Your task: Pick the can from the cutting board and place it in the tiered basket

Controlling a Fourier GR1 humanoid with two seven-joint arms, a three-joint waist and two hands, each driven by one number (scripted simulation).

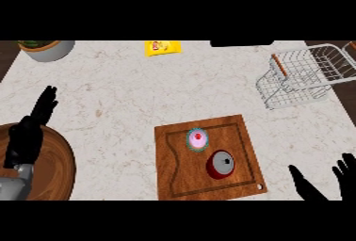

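Observation:
A red can with a grey lid [221,164] stands on the wooden cutting board [173,181], right of the board's middle. A pink cupcake [198,139] sits just above it on the same board. The white wire tiered basket [306,75] stands at the far right of the counter. My right hand [327,186] shows at the lower right with fingers straight, to the right of the board and apart from the can. My left hand [28,132] is at the left edge, fingers up and straight, holding nothing.
A round wooden plate [59,164] lies under my left forearm at the lower left. A potted plant [45,48] stands at the top left, a yellow packet [163,47] at the top middle, and a dark object [240,43] at the top edge.

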